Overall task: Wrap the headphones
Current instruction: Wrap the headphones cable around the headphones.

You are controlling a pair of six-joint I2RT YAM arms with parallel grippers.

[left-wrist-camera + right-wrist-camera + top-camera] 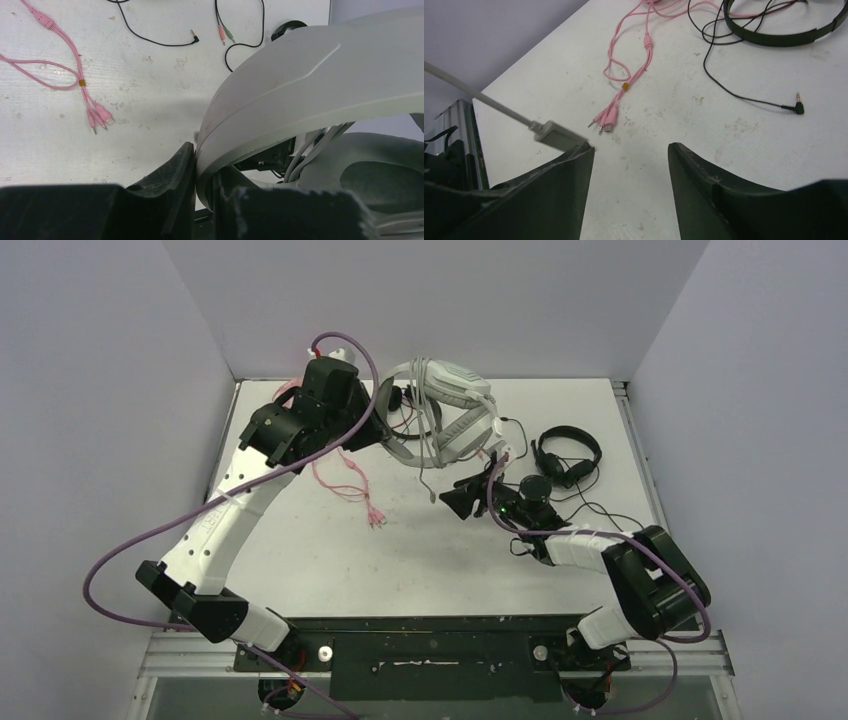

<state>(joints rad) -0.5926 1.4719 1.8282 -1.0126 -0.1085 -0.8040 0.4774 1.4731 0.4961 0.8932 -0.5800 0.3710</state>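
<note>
Since the grey plug (555,135) sits against the tip of one finger rather than in the gap, the right pincer (629,146), its jaws well apart with nothing between them, would in my judgement have to shift sideways toward that finger before closing. From the plug the grey cable (479,97) runs straight, up and away to the left of the right wrist view, so its long axis crosses the jaws obliquely. The right arm is clearly the nearer one to this loose end.

Farther out, the left pincer (202,172) is clamped narrow on the headband of the white-grey headset (450,405), holding it raised over the far middle of the worktop (400,560). Beside it lie the pink cable (644,50) and a thin black headset (568,452), flat on the surface, apart from both pincers.
</note>
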